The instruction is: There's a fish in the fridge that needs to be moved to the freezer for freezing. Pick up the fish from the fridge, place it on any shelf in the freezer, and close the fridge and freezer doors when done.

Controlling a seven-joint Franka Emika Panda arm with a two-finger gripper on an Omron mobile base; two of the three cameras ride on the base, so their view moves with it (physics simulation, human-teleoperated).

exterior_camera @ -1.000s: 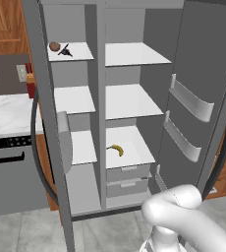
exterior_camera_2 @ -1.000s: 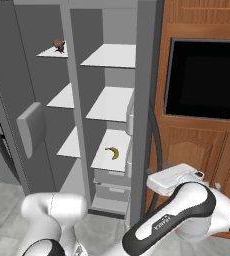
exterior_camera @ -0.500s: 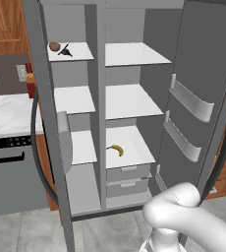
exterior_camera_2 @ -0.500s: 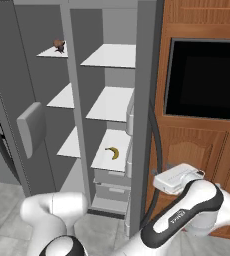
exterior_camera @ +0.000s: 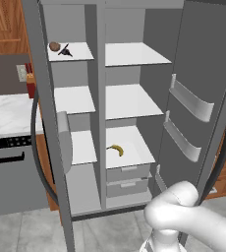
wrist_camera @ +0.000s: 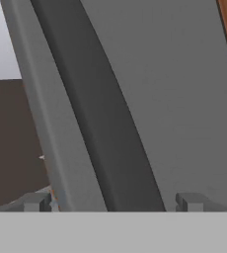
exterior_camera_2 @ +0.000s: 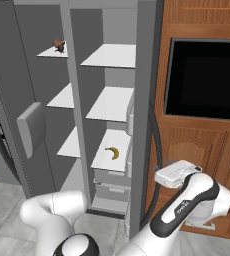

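The tiny dark slender fish lies on the top small white shelf of the narrow grey freezer, just beside a round brown lump. The 2-finger gripper is spread wide and empty, straddling the wider grey door's dark vertical bar handle. A curved yellow banana rests in the fridge.

A: Where is the fish?
B: On the freezer's top shelf, beside a lump.
A: And the banana?
B: In the fridge, above two drawers.
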